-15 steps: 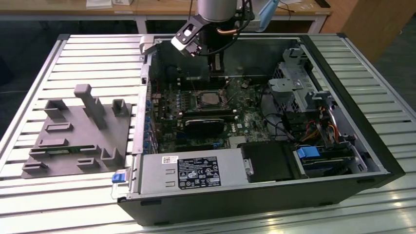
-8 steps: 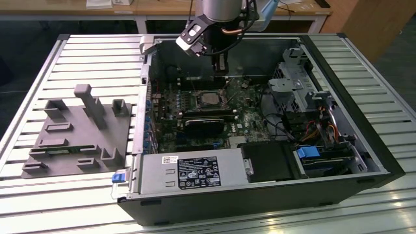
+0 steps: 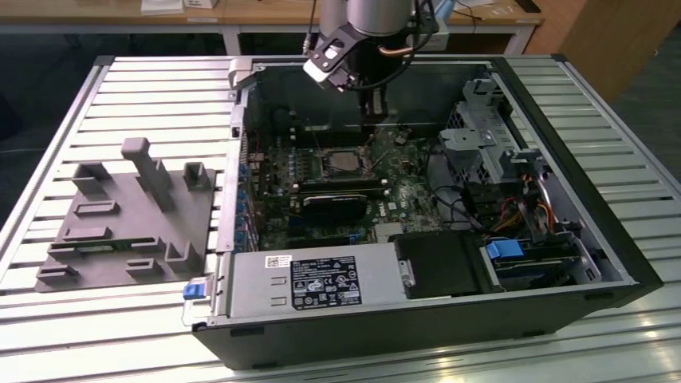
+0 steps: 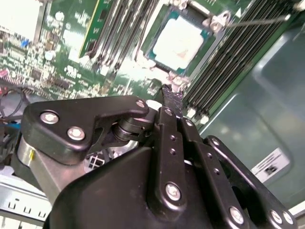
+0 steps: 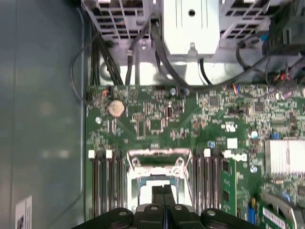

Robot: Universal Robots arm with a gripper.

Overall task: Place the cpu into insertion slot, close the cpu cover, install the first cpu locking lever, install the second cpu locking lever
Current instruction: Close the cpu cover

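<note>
Gripper, apparently closed, near seated cpu.

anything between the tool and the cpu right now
Nothing visible does. The cpu sits with its metal top bare, and in the second wrist view the tool points at it across open air. The memory slots lie beside that path, not across it.

The cpu has a dull, smooth metal top. The cpu cover is thin shiny metal. The circuit board is green and glossy. The gripper is matt black with shiny screws. The table is ribbed metal.
</note>
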